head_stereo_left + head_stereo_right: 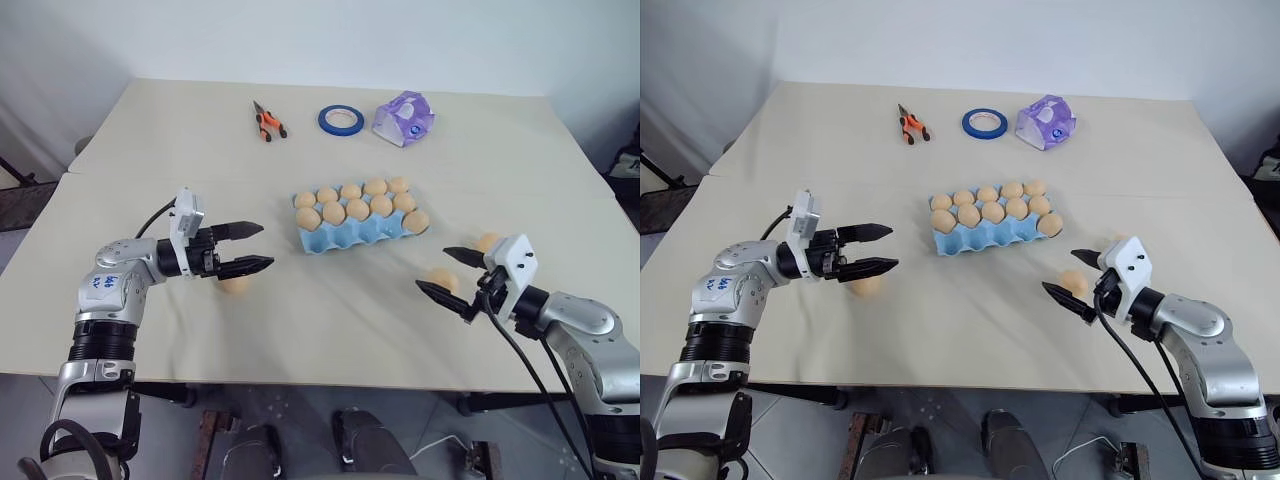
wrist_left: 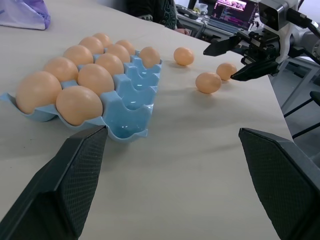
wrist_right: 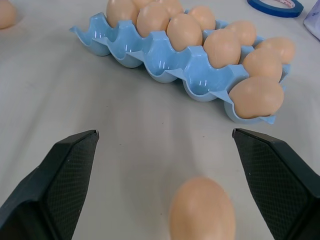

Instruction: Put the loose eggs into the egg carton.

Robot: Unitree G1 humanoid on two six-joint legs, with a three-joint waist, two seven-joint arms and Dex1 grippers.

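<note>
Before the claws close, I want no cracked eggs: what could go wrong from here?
1. The loose egg before the open right claw lies free on the table; a nudge could roll it.
2. The egg carton has free cups only in its near row, so a lowered egg may knock its seated neighbours.
3. The left claw hovers above another egg and could press it.

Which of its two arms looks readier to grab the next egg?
Probably the right. The right gripper is open with a loose egg lying on the table below its fingers. The left gripper, also open, hovers above its egg.
</note>
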